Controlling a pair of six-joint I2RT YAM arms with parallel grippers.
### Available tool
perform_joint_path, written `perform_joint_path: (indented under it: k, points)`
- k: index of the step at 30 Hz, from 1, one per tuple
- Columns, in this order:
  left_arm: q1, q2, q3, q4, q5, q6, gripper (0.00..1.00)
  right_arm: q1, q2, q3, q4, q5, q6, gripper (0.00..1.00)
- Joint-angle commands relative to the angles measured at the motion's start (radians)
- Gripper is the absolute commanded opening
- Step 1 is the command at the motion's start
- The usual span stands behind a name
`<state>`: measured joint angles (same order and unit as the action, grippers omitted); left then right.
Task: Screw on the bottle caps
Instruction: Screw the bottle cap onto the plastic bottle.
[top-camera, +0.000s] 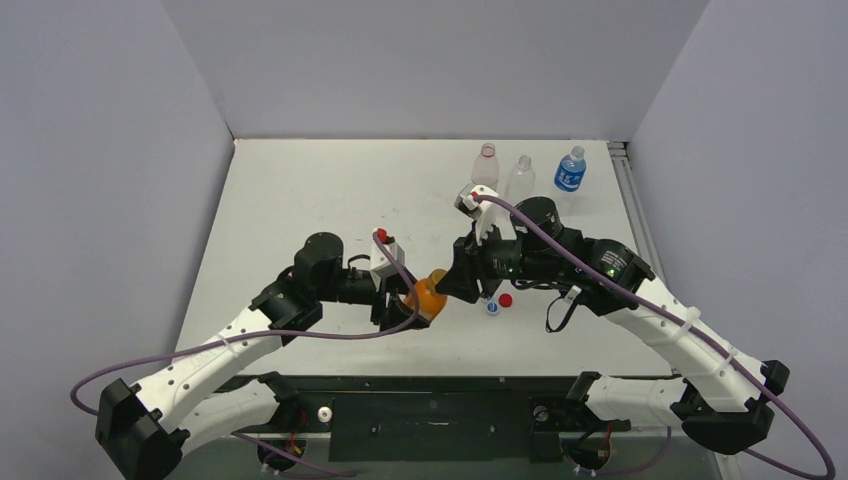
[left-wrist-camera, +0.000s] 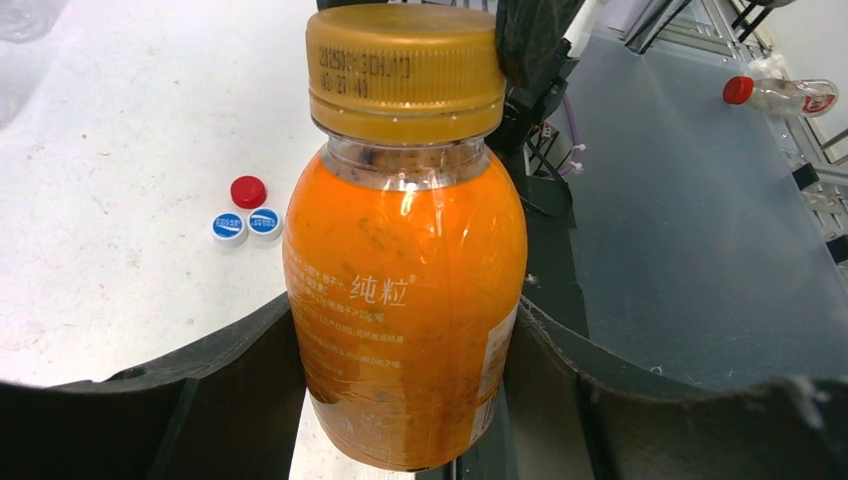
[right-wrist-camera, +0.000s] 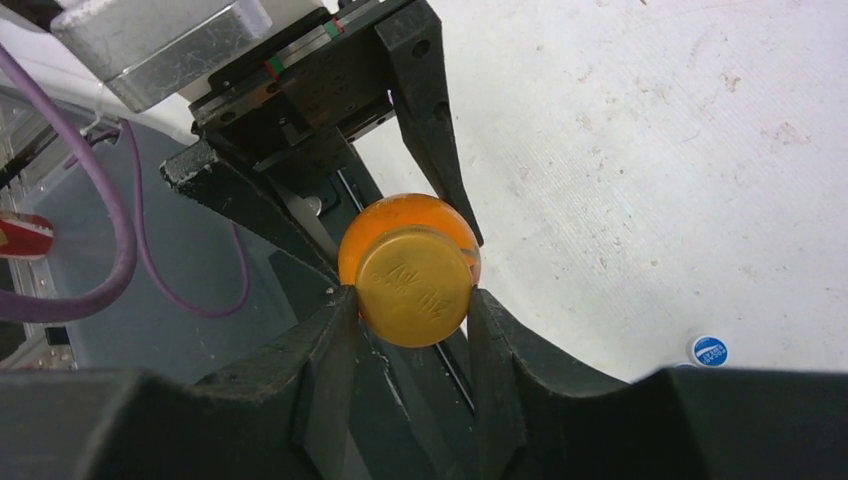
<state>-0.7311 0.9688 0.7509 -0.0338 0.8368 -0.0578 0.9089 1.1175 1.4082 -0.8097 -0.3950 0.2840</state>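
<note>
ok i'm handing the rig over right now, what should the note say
left gripper: fingers shut on the orange bottle.
right gripper: fingers shut on its gold cap; how tight it sits cannot be told.
red cap and two blue-and-white caps lie loose on the table.
left: finish the gold cap, then likely those three onto the three bottles at the far edge.

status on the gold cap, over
Left gripper shut on orange juice bottle. Right gripper shut on gold cap. Red cap, two blue-and-white caps loose on table, nothing blocking.
</note>
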Motion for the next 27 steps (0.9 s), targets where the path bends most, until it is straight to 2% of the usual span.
perform_joint_path:
  k: [1,7,11,17,20,23,25,27]
  points:
    - [0.002,-0.014,0.026,0.078,-0.165,0.012,0.00,-0.001,0.040,0.016,0.020,0.030,0.098,0.00]
    - [-0.007,-0.063,-0.002,0.113,-0.415,0.041,0.00,-0.033,0.084,-0.003,0.022,0.144,0.303,0.00]
    - [-0.024,-0.082,-0.010,0.124,-0.525,0.067,0.00,-0.037,0.075,-0.049,0.074,0.211,0.457,0.00]
    - [-0.045,-0.091,-0.013,0.118,-0.595,0.109,0.00,-0.039,0.042,-0.136,0.191,0.244,0.604,0.00]
    - [-0.056,-0.092,-0.015,0.111,-0.621,0.125,0.00,-0.038,0.032,-0.153,0.229,0.252,0.634,0.00]
    - [-0.057,-0.090,-0.012,0.098,-0.616,0.130,0.00,-0.040,0.033,-0.128,0.195,0.280,0.619,0.00]
    - [-0.055,-0.093,-0.013,0.087,-0.598,0.131,0.00,-0.043,0.020,-0.104,0.152,0.335,0.594,0.05]
    - [-0.050,-0.097,-0.012,0.073,-0.572,0.133,0.00,-0.057,0.000,-0.081,0.104,0.383,0.558,0.29]
